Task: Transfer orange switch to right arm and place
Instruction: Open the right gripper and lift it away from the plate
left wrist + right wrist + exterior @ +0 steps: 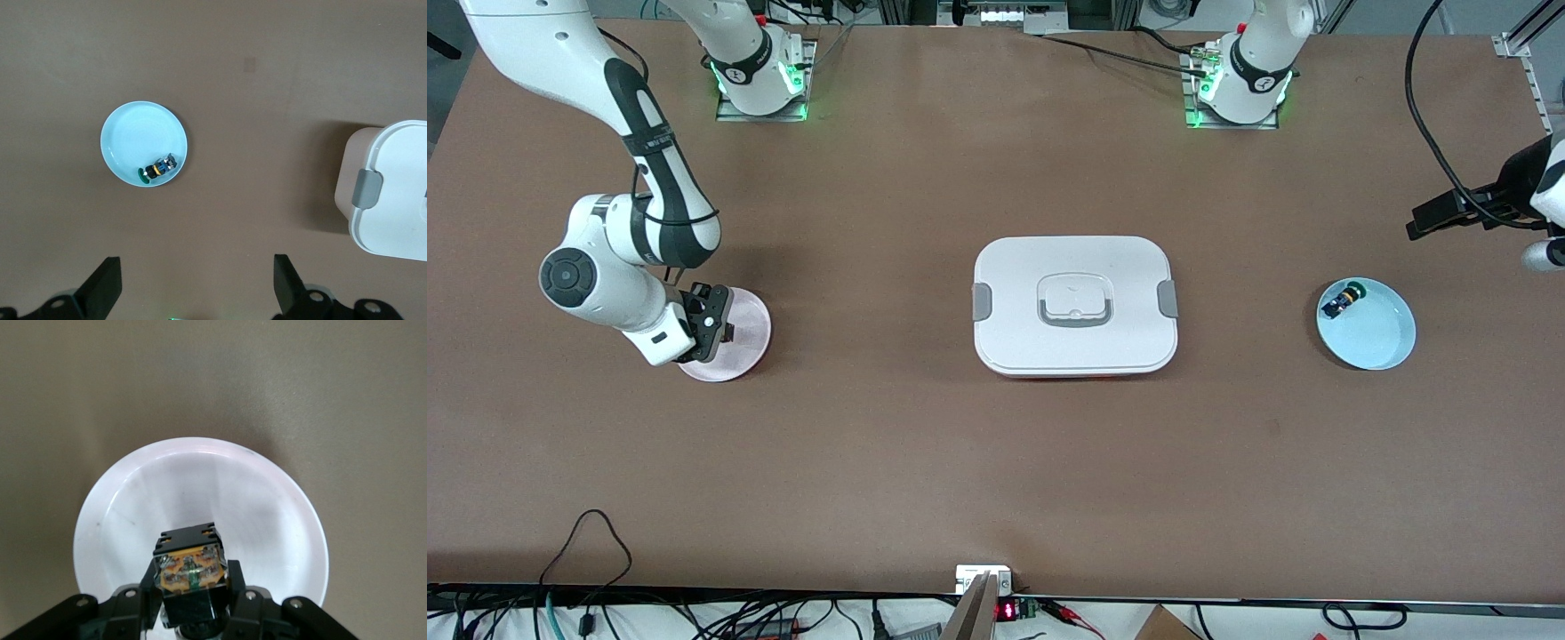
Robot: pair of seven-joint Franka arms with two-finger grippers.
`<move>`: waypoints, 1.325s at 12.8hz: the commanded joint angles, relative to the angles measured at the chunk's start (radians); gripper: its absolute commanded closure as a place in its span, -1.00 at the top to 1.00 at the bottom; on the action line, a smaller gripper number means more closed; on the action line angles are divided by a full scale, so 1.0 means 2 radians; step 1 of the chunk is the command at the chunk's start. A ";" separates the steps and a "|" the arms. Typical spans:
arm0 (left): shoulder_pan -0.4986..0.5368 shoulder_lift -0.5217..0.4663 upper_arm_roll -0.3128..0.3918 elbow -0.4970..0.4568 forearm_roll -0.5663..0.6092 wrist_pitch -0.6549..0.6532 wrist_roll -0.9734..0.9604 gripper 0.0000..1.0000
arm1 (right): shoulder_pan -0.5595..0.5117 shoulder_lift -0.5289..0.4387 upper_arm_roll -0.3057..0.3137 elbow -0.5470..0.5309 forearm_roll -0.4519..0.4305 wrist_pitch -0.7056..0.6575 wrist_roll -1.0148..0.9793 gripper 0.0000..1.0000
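A big white plastic box with a lid, grey side clips and a grey handle [1075, 305] sits in the middle of the brown table [996, 462]. Everything else is placed from this box.

Toward the right arm's end of the table, well apart from the box, lies a round, pale pink plate [734, 342]. The right end effector [713, 331] hangs just above this plate. Its two black fingers [150, 583] are pressed tight on the small orange switch [189, 570], a blocky part with a black body and an orange face with small metal bits on it. In the right wrist view the switch sits between the fingers, over the middle of the plate [200, 480]. I cannot tell if the switch touches the plate.

Toward the left arm's end of the table, also well apart from the box, lies a round, light blue plate [1376, 333]. A small dark blue switch with a green cap [1343, 300] lies on its side in this plate, close to the rim on the side farther from the front camera.

The left end effector [197, 283] is up in the air, over bare table near the light blue plate. Its two black fingers [103, 287] stand wide apart and hold nothing. In the left wrist view the blue plate [133, 143] with the dark switch [160, 168] shows between them, farther down, and a corner of the white box [393, 193] shows at the edge. In the front view only a bit of the left arm can be seen, at the edge of the picture.
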 commanded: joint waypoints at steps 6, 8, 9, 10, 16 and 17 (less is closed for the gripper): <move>-0.008 -0.014 0.004 -0.014 0.011 0.008 -0.015 1.00 | -0.005 0.005 0.005 -0.043 -0.007 0.068 0.000 -0.15; -0.009 -0.012 0.003 -0.013 0.011 0.008 -0.021 1.00 | -0.005 -0.008 0.005 -0.038 -0.004 0.059 0.025 1.00; -0.008 -0.010 0.003 -0.013 0.010 0.007 -0.021 1.00 | -0.005 -0.021 0.005 -0.034 -0.004 0.048 0.047 1.00; -0.009 -0.010 0.003 -0.013 0.010 0.007 -0.022 1.00 | -0.005 -0.034 0.005 -0.023 -0.001 0.023 0.068 1.00; -0.008 -0.009 0.005 -0.013 0.009 0.005 -0.021 1.00 | -0.006 -0.089 0.004 0.073 0.003 -0.164 0.238 1.00; -0.008 -0.010 0.004 -0.013 0.009 0.005 -0.021 1.00 | -0.006 -0.090 0.002 0.099 0.003 -0.210 0.297 1.00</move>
